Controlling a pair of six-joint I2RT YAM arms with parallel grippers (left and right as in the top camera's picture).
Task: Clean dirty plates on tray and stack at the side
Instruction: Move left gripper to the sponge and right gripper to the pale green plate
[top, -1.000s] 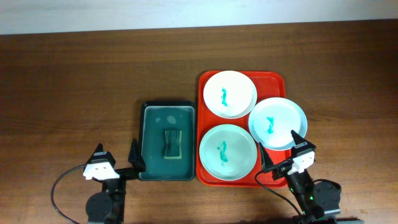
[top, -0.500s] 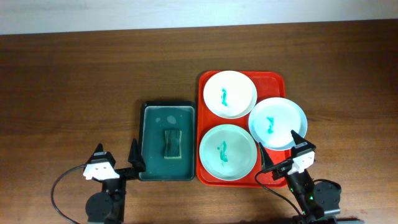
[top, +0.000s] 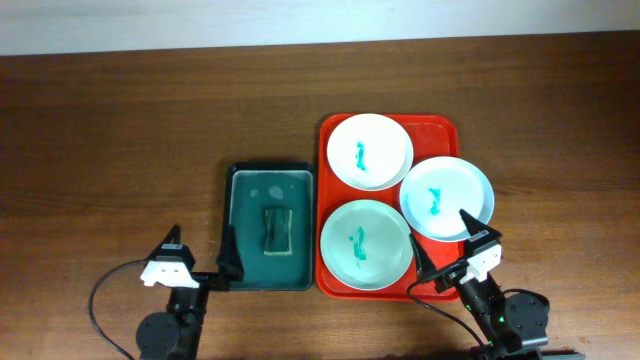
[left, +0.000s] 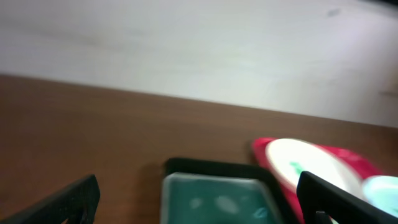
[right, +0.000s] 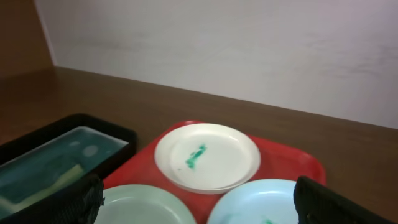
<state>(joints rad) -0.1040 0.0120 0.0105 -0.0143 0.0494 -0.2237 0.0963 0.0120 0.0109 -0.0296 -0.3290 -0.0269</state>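
Opening step, as we judge it: nothing cleaned, nothing stacked; all three plates lie on the red tray (top: 440, 128), each with a teal smear at centre; white plate (top: 370, 150) at the far end, pale green plate (top: 366, 243) at the near end, pale blue plate (top: 447, 198) to the right and overhanging the tray's right rim.

Dark green basin (top: 240, 175) sits just left of the tray, the two nearly touching; sponge (top: 277, 231) lies flat inside it, with no tool on it.

Left tool (top: 200, 246) hangs well above the counter at its near edge, beside the basin's near-left corner; fingers spread wide, nothing between them; its wrist view is blurred but shows the gap plainly. Right tool (top: 441, 233) hovers near the tray's near-right corner, close to the blue and green plates; fingers likewise spread, empty.

Next move, in our reading: the left tool goes over the basin and closes on the sponge; the right tool takes a plate by its rim to steady it for wiping; the overhanging blue plate offers the easiest edge. Bare counter right of the tray looks fit for the stack.
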